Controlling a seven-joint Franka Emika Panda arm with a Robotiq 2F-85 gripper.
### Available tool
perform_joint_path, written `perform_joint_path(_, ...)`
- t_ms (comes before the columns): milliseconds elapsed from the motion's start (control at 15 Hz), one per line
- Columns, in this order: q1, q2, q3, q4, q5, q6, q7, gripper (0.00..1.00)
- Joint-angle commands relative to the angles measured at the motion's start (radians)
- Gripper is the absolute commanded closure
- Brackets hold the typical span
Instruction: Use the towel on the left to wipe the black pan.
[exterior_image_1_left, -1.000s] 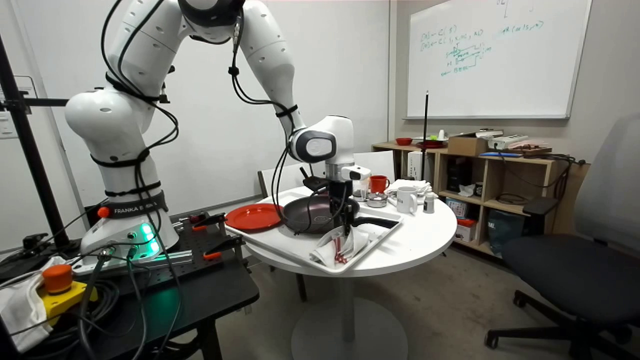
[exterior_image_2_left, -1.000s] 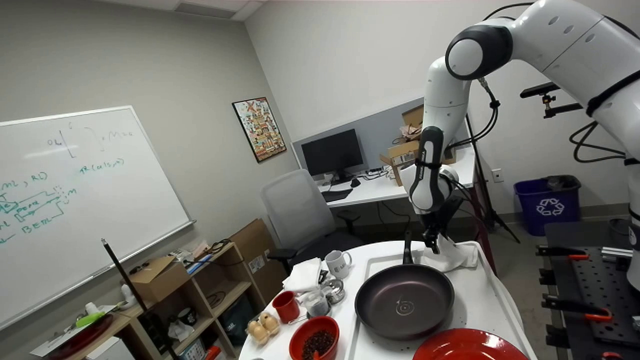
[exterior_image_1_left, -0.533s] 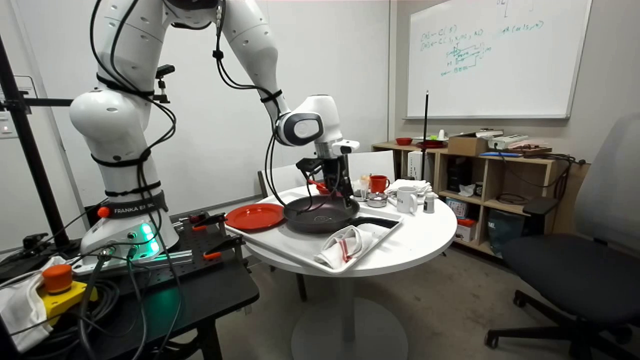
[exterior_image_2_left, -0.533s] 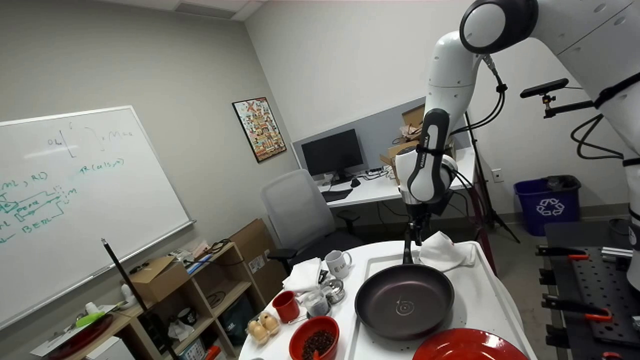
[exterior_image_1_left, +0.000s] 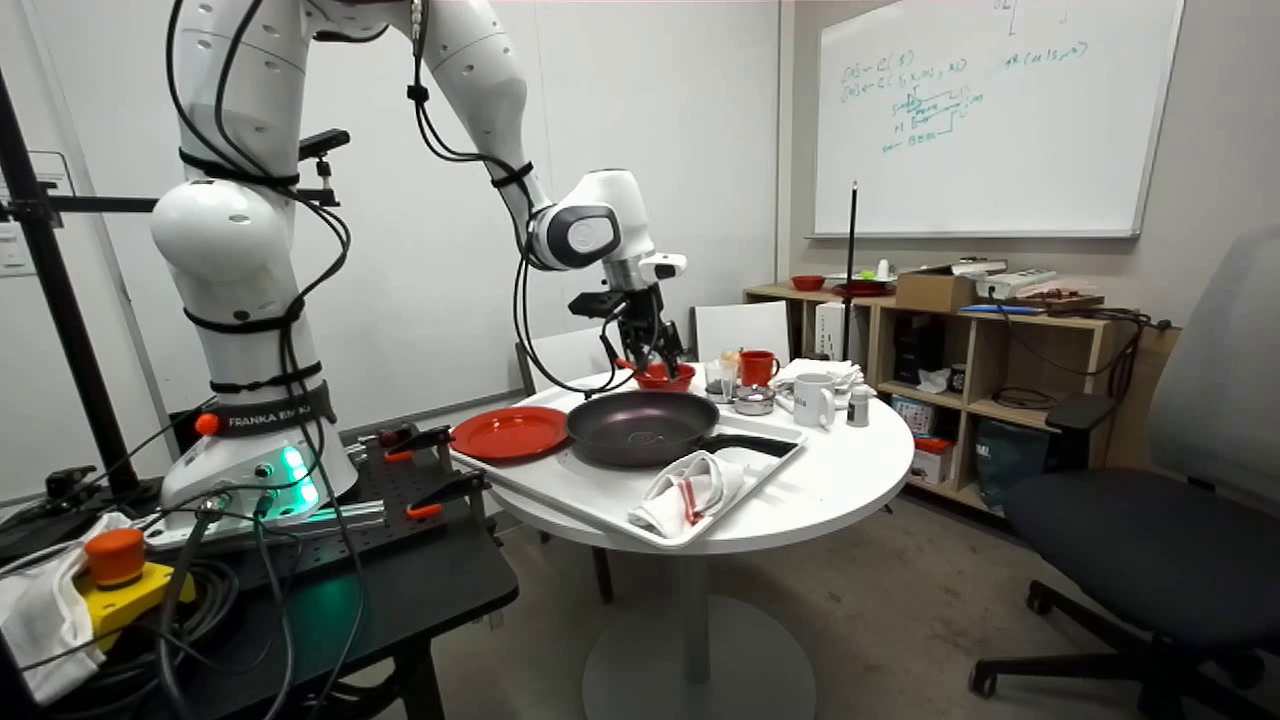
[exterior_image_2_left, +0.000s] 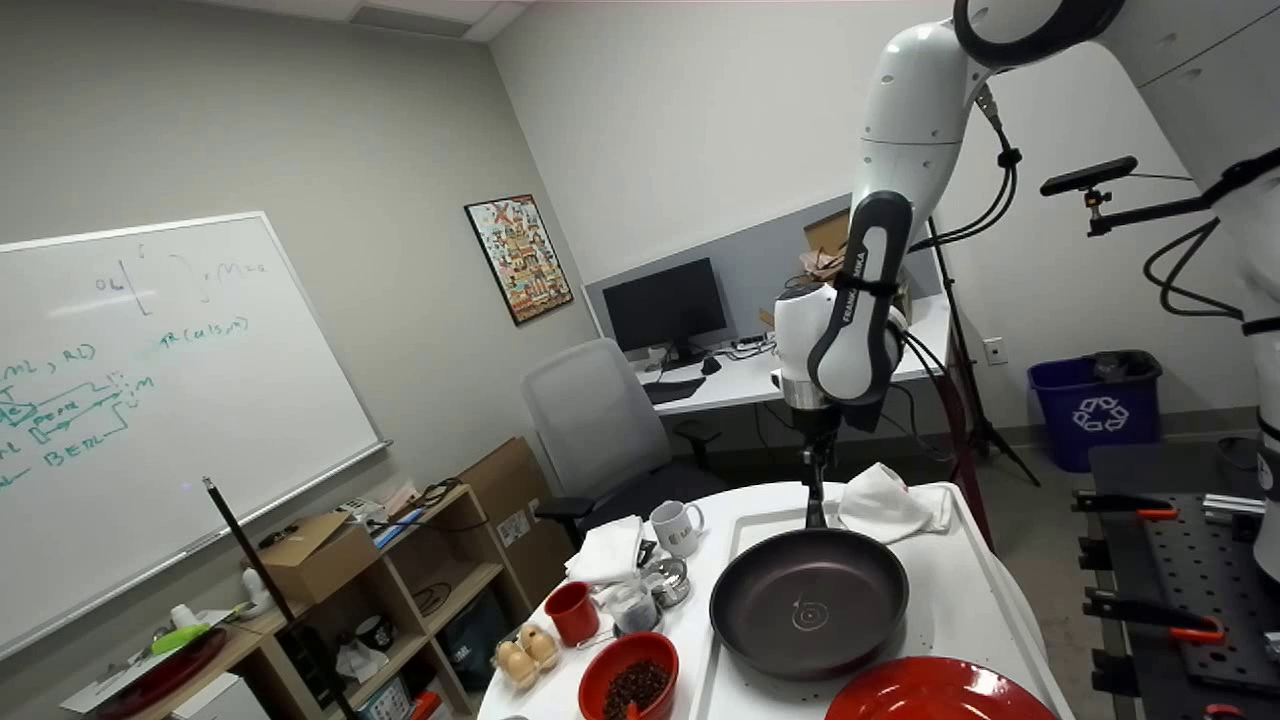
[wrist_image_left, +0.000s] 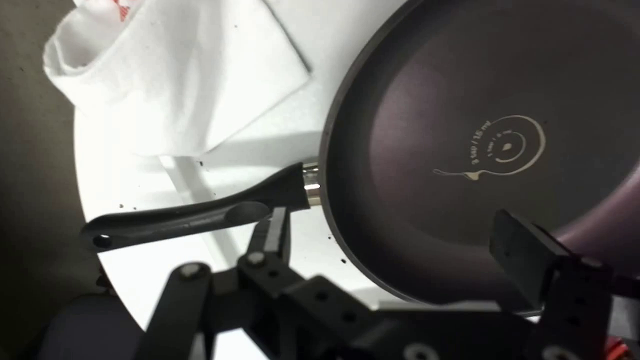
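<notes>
Hovering above the pan (wrist_image_left: 440, 115), hand (wrist_image_left: 391, 222) splayed

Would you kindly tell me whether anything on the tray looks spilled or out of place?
Yes: in the wrist view, dark specks lie scattered on the tray beside the black pan, standing out like crumbs against the white; what they are, I cannot tell. The towel is bunched rather than flat.

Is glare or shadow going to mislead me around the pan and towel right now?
Wrist view: the towel looks washed out, part of its edge lost against white; the black pan carries a purplish sheen; a soft grey shadow lies between towel and handle. In an exterior view: the picture is tilted, and bright glints sit on the red plate.
</notes>
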Motion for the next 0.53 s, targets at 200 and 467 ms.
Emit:
perform_joint_path(200, -0.038, -0.031, 0.149, -0.015, 0.112, -0.038, -0.181, 0.00)
perform_joint_path(467, -0.009, -0.009, 0.132, -0.004, 0.092, -0.016, -0.151, 0.00)
